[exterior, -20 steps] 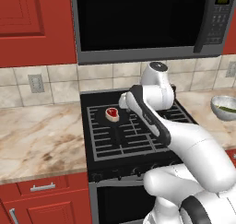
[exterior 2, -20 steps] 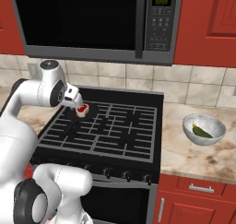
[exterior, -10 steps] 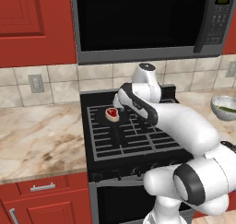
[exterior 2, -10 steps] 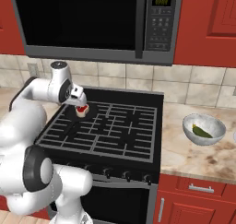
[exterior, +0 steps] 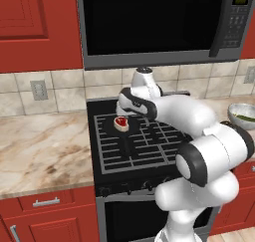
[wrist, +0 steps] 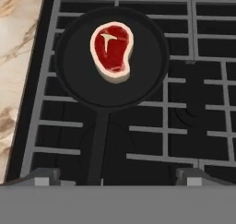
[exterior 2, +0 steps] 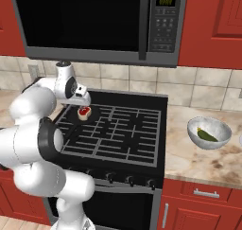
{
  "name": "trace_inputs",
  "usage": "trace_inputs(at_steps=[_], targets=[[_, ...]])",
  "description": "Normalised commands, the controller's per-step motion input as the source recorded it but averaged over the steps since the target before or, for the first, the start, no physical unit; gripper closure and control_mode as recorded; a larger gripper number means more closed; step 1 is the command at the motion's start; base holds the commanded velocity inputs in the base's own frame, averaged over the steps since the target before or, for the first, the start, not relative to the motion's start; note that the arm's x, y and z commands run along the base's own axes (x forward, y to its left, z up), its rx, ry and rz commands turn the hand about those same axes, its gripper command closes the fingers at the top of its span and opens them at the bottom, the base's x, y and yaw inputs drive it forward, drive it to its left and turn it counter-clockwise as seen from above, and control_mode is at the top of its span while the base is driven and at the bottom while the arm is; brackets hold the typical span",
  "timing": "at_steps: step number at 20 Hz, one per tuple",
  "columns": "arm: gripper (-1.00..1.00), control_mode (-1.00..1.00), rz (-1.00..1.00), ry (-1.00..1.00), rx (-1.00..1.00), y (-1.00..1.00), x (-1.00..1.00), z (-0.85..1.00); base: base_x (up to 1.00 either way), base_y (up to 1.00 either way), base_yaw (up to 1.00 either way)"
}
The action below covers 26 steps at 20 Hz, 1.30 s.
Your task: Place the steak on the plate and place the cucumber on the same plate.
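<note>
- Swung left across the stove [exterior: 144, 151] since earlier, now over its back-left corner.
- Fingers [wrist: 115, 176] spread wide, empty, above the steak [wrist: 112, 45] in the pan [wrist: 73, 75], ready to descend.

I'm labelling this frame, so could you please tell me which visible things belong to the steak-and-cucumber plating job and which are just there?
Job:
steak, in the pan
cucumber, in the bowl
gripper, open above the stove

Just there:
pan
bowl
stove
microwave

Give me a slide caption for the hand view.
Open claw above a raw steak lying in a black pan on the stove grate.
</note>
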Motion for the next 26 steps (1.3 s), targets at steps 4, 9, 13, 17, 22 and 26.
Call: trace_inputs(at_steps=[4,9,13,17,22,26], targets=[[-1.0,-1.0,0.03,0.02,-0.07,0.07,0.37,-0.29,0.0,0.0,0.0],[-1.0,-1.0,0.01,0.0,-0.06,0.1,0.33,-0.29,0.0,0.0,0.0],[-1.0,-1.0,0.02,0.0,-0.02,0.07,0.32,-0.29,0.0,0.0,0.0],[-1.0,-1.0,0.01,0.0,-0.01,0.05,0.26,-0.28,0.0,0.0,0.0],[-1.0,-1.0,0.0,0.0,0.0,0.02,0.29,-0.24,0.0,0.0,0.0],[-1.0,-1.0,0.01,0.0,0.0,0.02,0.35,-0.22,0.0,0.0,0.0]])
